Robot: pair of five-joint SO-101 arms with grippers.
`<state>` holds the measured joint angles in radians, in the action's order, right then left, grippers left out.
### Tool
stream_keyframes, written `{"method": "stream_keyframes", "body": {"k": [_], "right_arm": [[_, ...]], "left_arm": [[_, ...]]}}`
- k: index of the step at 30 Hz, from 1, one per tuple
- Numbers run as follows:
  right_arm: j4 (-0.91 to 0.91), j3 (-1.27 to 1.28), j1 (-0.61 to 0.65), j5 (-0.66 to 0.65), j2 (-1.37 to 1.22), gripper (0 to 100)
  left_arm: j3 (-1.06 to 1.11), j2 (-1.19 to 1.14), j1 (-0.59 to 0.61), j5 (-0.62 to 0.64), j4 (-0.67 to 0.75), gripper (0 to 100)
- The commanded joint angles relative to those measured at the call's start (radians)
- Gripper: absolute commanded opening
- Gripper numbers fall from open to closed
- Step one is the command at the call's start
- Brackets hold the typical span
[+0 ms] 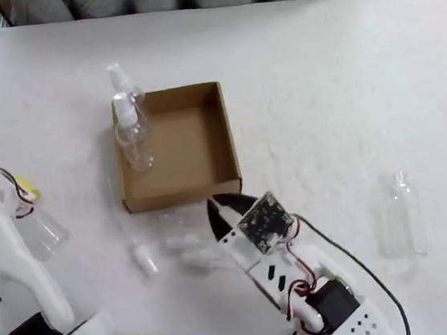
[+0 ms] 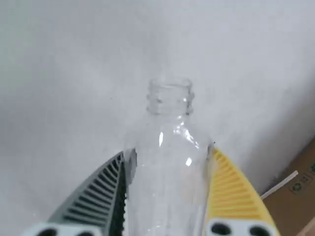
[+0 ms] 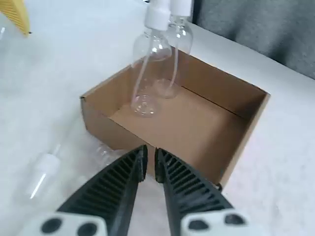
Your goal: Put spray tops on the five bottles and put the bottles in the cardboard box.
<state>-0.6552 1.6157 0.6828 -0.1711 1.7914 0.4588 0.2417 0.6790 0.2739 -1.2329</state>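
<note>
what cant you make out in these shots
- Left wrist view: the held bottle has its base cut off by the picture's edge.
- High view: the loose spray tops beside the cardboard box are too faint against the white table to count.
- High view: the bottle lying apart is too faint to tell whether it has a top.
- Right wrist view: the right end effector hides part of the box's near wall.

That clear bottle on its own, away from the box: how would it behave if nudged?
The lone bottle looks empty and made of thin clear plastic, so it is probably light and easily shoved. It seems to lie on its side with a round body, so a nudge would likely roll it. Its smooth wall may slip.
</note>
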Motion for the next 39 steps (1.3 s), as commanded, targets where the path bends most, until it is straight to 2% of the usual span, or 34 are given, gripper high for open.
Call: {"method": "stream_keyframes", "body": {"k": [1, 4, 8, 13, 19, 23, 28, 35, 39], "right_arm": [[-0.002, -0.094, 0.111, -0.006, 0.008, 1.5], [0.031, -0.112, 0.229, -0.012, 0.001, 1.5], [0.018, -0.103, 0.398, -0.014, -0.005, 1.5], [0.087, -0.003, 0.533, -0.014, -0.119, 2.1], [0.335, 0.012, 0.541, -0.008, -0.397, 12.7], [0.512, -0.054, 0.541, -0.005, -0.641, 12.8], [0.613, -0.192, 0.541, -0.003, -0.995, 13.0], [0.862, -0.279, 0.538, -0.003, -1.374, 13.2], [0.921, -0.331, 0.483, -0.003, -1.506, 19.3]], "left_arm": [[-0.008, 0.044, 0.048, 0.009, 0.037, 5], [-0.005, 0.044, 0.050, 0.009, 0.049, 5], [0.048, 0.044, 0.050, 0.009, 0.138, 5], [0.058, 0.045, 0.051, 0.009, 0.158, 5], [0.063, 0.045, 0.051, 0.009, 0.161, 5], [0.066, 0.045, 0.051, 0.009, 0.161, 5], [0.078, 0.045, 0.051, 0.009, 0.164, 5], [0.080, 0.045, 0.051, 0.009, 0.170, 5], [0.083, 0.044, 0.051, 0.009, 0.183, 5]]}}
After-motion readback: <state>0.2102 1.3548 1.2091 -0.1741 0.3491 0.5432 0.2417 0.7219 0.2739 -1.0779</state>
